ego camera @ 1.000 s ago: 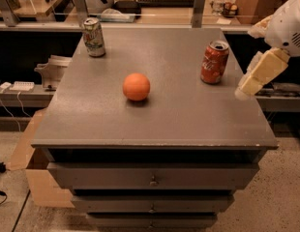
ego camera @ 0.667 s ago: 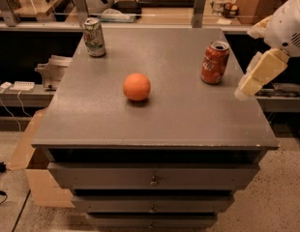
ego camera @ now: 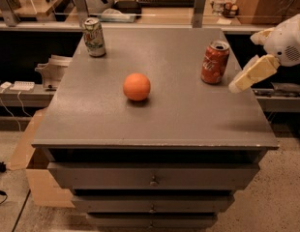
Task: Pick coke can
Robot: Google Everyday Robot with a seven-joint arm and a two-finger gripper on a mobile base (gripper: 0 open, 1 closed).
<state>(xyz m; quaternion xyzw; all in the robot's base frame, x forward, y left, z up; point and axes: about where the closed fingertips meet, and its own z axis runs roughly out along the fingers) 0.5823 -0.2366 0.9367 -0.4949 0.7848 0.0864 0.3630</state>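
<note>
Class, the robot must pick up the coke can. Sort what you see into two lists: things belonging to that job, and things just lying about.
Belongs to the job:
- coke can, upright near the right edge of the table
- pincer, hovering just right of that can

Just lying about:
- orange ball, mid-table
- pale green-white can, back left corner

An orange ball [ego camera: 137, 86] is sitting on the counter's [ego camera: 188, 120] middle; a pale can [ego camera: 94, 36] is standing at its far left corner.
</note>
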